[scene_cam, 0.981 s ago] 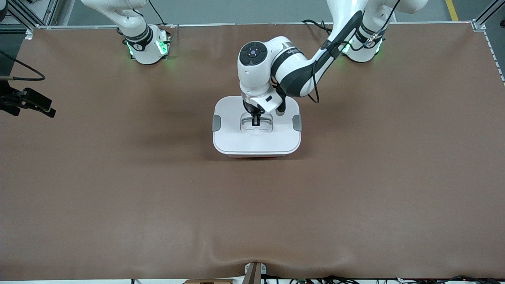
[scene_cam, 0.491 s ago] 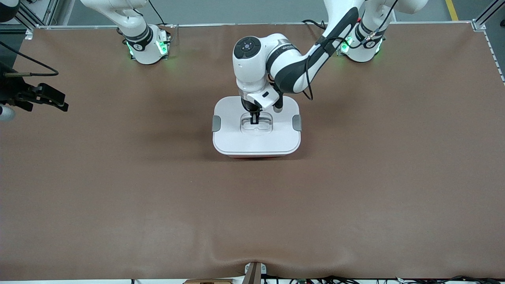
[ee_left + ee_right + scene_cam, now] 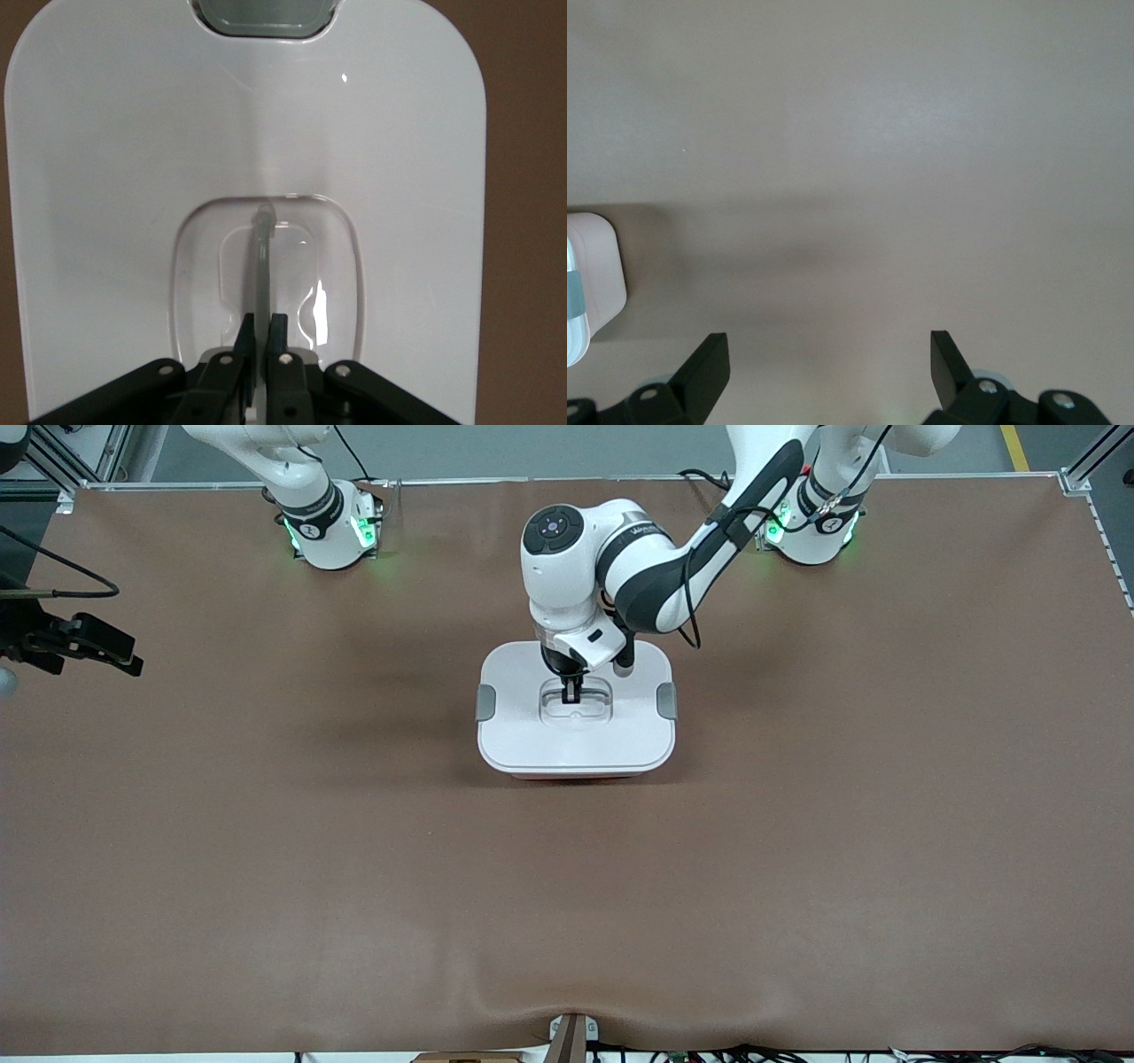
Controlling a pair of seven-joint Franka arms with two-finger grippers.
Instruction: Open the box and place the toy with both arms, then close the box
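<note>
Lidded box (image 3: 576,740), contents hidden; left pincer (image 3: 573,693) pinches its handle (image 3: 262,257); right pincer (image 3: 830,363) spread.

Lid (image 3: 576,735): smooth white plastic, semi-gloss, with glare spots in the handle recess (image 3: 266,266) in the left wrist view. Clips (image 3: 486,702): grey plastic, matt. Handle (image 3: 261,257): thin, translucent greyish plastic. Table (image 3: 567,886), lower half of the front view: brown matt covering, looks like a soft mat, with a slight ripple at the bottom edge. Arms (image 3: 656,576): glossy white plastic shells with dark matt joint bands. Left gripper (image 3: 261,332) and right gripper (image 3: 828,359): black matt plastic fingers.
</note>
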